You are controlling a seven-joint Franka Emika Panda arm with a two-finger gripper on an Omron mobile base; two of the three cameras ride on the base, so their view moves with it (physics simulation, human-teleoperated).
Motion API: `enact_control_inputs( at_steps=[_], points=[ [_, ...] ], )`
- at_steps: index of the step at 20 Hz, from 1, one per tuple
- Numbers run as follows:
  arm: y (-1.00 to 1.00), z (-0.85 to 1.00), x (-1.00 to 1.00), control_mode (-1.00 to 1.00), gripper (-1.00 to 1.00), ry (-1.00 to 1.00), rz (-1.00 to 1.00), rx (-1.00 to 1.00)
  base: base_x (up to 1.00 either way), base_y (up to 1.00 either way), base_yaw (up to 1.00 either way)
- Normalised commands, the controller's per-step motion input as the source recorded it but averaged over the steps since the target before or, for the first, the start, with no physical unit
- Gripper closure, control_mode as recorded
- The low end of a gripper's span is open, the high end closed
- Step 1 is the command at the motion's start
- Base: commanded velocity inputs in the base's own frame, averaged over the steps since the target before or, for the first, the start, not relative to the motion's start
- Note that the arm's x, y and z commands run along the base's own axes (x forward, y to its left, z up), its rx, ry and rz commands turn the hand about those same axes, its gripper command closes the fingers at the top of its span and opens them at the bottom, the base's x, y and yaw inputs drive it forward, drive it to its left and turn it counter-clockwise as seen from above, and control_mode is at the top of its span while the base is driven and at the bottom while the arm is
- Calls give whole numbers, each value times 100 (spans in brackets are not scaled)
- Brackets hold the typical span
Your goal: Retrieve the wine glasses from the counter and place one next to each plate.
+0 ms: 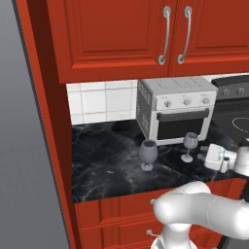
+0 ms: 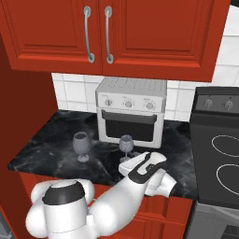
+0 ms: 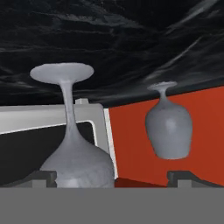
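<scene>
**Two smoky glasses on the black tabletop, pincer spread wide beside one**

Two small stemmed wine glasses of translucent smoky-grey glass stand upright on a black, white-veined marble-look tabletop [image 1: 104, 168]. The left glass [image 1: 148, 154] stands out in the open middle of the tabletop, nearer its front edge than its back. The right glass [image 1: 189, 146] stands just in front of a silver toaster oven [image 1: 175, 108] with three knobs and a dark door, which sits against the white tiled wall [image 1: 99, 102] at the back edge.

The white arm's pincer [image 1: 206, 152] is just to the right of the right glass, level with its stem and pointing toward it. Its jaws are spread wide and hold nothing. In the hand view, which is rolled upside down, the right glass [image 3: 72, 144] looms close between the two dark fingertips [image 3: 41, 177], and the left glass [image 3: 168, 127] appears farther off.

Red cabinet doors [image 1: 116, 34] with curved metal handles hang above, red drawers [image 1: 116, 214] sit below the front edge, and a black stove [image 2: 217, 154] adjoins the tabletop's right end.
</scene>
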Motion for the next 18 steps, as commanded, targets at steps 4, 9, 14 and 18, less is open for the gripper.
enact_control_inputs(
  at_steps=[4,9,14,18],
  points=[
    [0,0,0,-100,-100,8,-4,0,0,0,0],
    [0,-2,0,-100,-100,0,-2,0,0,0,0],
    [0,-8,5,-100,-100,0,-1,0,0,0,0],
    [0,-8,12,-100,-100,0,-1,0,0,0,0]
  ],
)
